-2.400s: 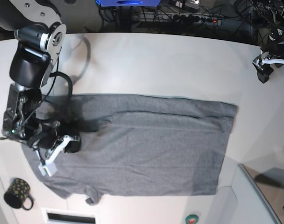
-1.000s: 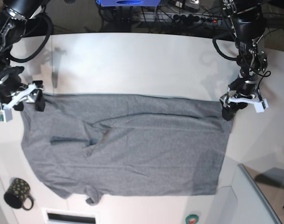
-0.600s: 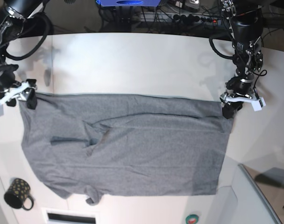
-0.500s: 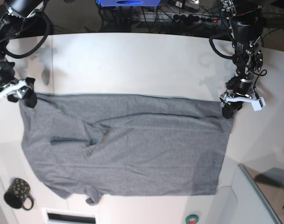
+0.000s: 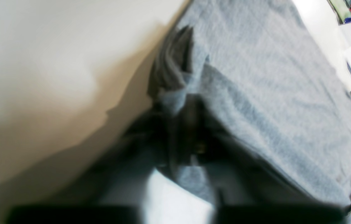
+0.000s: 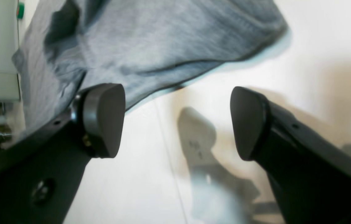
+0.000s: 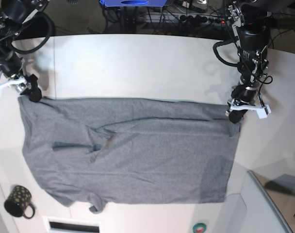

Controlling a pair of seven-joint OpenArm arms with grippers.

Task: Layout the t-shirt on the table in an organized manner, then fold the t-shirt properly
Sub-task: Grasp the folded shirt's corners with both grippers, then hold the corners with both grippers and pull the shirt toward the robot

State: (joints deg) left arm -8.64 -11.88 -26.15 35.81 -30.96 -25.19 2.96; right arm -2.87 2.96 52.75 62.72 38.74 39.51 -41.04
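The heather-grey t-shirt point(image 7: 133, 150) lies spread nearly flat on the white table point(image 7: 138, 68), with a small fold near its left-middle. My left gripper point(image 7: 236, 113) sits at the shirt's far right corner and is shut on it. In the left wrist view, bunched t-shirt fabric point(image 5: 178, 77) is pinched in the blurred jaws point(image 5: 191, 146). My right gripper point(image 7: 22, 88) hovers at the shirt's far left corner and is open. The right wrist view shows its gripper point(image 6: 175, 121) with only bare table between the pads point(image 6: 103, 119). There the t-shirt point(image 6: 163, 40) hem runs just beyond them.
A black dotted mug point(image 7: 19, 201) stands at the front left corner. A white raised panel point(image 7: 264, 204) and a green button point(image 7: 199, 226) sit at the front right. Cables and a power strip point(image 7: 186, 17) lie beyond the far edge.
My left gripper has shut on the shirt's far right corner. My right gripper has moved down and left to the far left corner and stayed open. That corner now lies further left.
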